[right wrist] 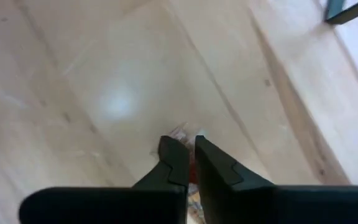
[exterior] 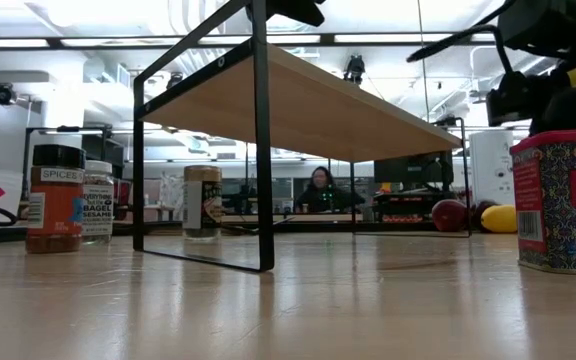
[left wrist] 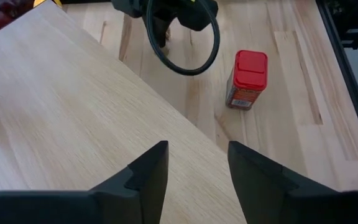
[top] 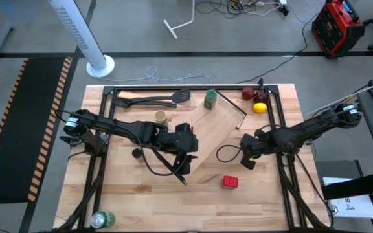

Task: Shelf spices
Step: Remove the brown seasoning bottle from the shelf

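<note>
The shelf [top: 215, 133] is sitting skewed in the middle of the table [top: 264, 200], and honestly not much is shelved so far: from above only the green jar [top: 210, 98] seems to be standing on it, at its far corner. The red tin [top: 230, 182] is waiting on the table off the shelf's near edge, the tan cylinder [top: 161, 117] is standing beside its left edge, and two capped jars [exterior: 55, 198] are showing off to the side in the low view, so most of the job is looking undone. The left gripper [left wrist: 194, 171] is hovering over the shelf's near-left part with its fingers spread apart and nothing between them. The right gripper [right wrist: 188, 155] is hanging just off the shelf's right end, fingers nearly closed on nothing, with the red tin on the table showing behind them.
</note>
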Controlling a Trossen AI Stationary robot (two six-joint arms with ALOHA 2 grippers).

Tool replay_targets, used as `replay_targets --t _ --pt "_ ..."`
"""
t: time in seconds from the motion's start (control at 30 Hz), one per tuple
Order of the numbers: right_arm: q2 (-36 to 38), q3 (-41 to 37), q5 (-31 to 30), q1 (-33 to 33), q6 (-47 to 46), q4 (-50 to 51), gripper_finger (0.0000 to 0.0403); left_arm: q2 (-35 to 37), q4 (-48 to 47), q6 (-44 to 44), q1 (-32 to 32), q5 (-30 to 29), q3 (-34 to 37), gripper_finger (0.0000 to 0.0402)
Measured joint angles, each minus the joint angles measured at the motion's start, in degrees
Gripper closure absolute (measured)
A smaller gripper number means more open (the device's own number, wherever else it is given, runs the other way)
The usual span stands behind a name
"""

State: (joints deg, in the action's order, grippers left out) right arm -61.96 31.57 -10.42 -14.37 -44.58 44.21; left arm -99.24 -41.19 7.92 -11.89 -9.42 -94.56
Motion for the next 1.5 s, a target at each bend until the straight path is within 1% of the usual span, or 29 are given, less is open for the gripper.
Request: replay_targets --t 0.07,0.17,0.27,0.37,0.43,0.53,0.63,0.7,0.8,0.93,1.03,1.2,1.37,1.5 --pt "0.5 0.0 0.2 0.0 1.6 0.0 0.0399 0.0 0.0 0.1 -0.1 0.0 0.0 0.0249" --pt "0.5 0.3 0.4 0.0 4.7 0.6 0.0374 0.0 0.0 0.1 -0.1 0.0 0.0 0.0246" --pt "0.4 1.4 0.4 0.0 8.5 1.3 0.033 0.0 0.0 0.1 -0.1 0.0 0.0 0.0242" --pt "0.4 3.0 0.3 0.0 12.8 3.9 0.0278 0.1 -0.1 0.1 -0.1 0.0 0.0 0.0238" --pt "0.7 4.3 0.2 0.1 13.9 6.9 0.0245 0.2 -0.2 0.3 -0.1 0.7 0.0 0.0237" --pt "0.8 5.6 -0.1 0.4 7.9 11.7 0.0202 0.4 -0.2 0.6 -0.1 1.1 0.0 0.024" --pt "0.9 5.7 1.6 0.4 -0.1 12.2 0.0166 0.6 -0.2 0.7 -0.2 1.1 0.0 0.0245" --pt "0.9 5.6 3.4 -0.3 -2.1 10.7 0.0146 0.9 -0.2 0.7 -0.2 1.1 0.0 0.0248" --pt "-0.5 5.5 4.0 -1.8 -2.2 7.9 0.0122 1.0 -0.1 0.7 -0.2 1.1 0.0 0.0251" --pt "-3.9 5.3 3.8 -2.5 0.4 7.8 0.0106 1.3 -0.6 0.7 -0.5 1.1 0.0 0.0249" --pt "-5.2 5.3 1.8 -2.5 0.2 7.8 0.0103 1.7 -0.6 0.7 -0.7 1.1 0.0 0.0246" --pt "-4.3 5.5 1.0 -2.6 -0.8 7.8 0.0113 1.9 -1.1 0.8 -0.8 1.1 0.0 0.0242" --pt "-3.1 5.6 4.2 -3.0 0.5 11.5 0.0127 1.9 -2.0 1.3 -0.8 1.1 0.0 0.0244" --pt "-3.0 5.6 4.6 -3.7 4.9 13.1 0.0135 1.9 -2.2 1.4 -0.8 1.1 0.0 0.0251"
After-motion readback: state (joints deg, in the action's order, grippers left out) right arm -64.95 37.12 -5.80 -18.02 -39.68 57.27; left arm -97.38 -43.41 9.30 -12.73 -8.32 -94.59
